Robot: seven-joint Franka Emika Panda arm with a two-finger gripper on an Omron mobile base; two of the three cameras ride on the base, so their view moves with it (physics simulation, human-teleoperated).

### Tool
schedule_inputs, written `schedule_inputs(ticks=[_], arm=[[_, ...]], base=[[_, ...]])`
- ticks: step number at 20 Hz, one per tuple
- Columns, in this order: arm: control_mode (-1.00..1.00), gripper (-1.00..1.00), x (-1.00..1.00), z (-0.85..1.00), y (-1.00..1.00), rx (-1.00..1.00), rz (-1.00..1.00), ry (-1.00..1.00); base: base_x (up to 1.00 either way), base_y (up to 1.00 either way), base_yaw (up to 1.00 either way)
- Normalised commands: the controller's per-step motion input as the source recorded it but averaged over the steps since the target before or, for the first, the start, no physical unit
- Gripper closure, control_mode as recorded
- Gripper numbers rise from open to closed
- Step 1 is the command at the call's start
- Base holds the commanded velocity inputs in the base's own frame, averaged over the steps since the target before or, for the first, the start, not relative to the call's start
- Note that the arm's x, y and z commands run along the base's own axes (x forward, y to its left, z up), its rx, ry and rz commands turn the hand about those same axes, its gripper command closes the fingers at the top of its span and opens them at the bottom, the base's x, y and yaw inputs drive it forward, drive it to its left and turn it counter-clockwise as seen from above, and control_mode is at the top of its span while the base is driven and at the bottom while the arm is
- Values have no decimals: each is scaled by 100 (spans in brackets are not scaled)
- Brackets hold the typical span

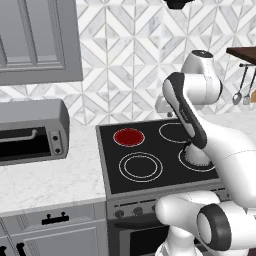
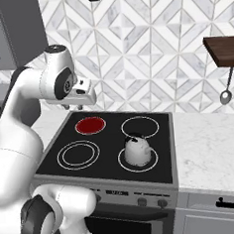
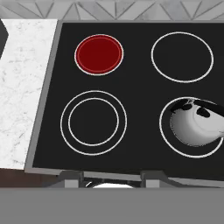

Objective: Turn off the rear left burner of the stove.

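The stove [image 1: 107,165] stands between two stretches of white marble bench [image 1: 45,180], its flat black glass top carrying four round zones. The rear left burner [image 1: 129,137] glows as a solid red disc at the back left corner of the glass, also seen in the right base view [image 2: 90,125] and from the hand [image 3: 99,54]. In front of it lies a zone of double white rings [image 3: 93,122], and to its right a single thin ring [image 3: 182,57]. A pale kettle [image 2: 137,149] with dark fittings sits on the front right zone (in the left base view the arm hides most of it).

The pincer [image 2: 82,94] hangs high over the cooktop, well in front of the red disc, though it appears above it in the right base view, well clear of the glass and touching nothing. From the hand camera the whole cooktop lies spread below, with the red burner toward the upper left. The fingertips barely rise at the bottom edge there, so I cannot tell how far apart they stand; nothing is seen held between them.

A row of small dark knobs [image 2: 142,201] runs along the stove's front panel, low and far from the pincer. A grey toaster oven [image 1: 32,131] rests on the bench to the stove's left, and a ladle [image 2: 227,96] hangs beneath a dark wooden shelf [image 2: 222,45] on the right.
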Motion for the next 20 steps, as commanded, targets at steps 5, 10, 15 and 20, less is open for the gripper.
schedule_inputs(ticks=[5,10,15,20], arm=[[-100,-100,-31,0,0,0,0,0],[-100,-100,-25,0,0,0,0,-12],[-100,-100,-2,0,0,0,0,-6],[-100,-100,0,0,0,0,0,0]], base=[[0,0,0],[0,0,0],[0,0,0],[0,0,0]])
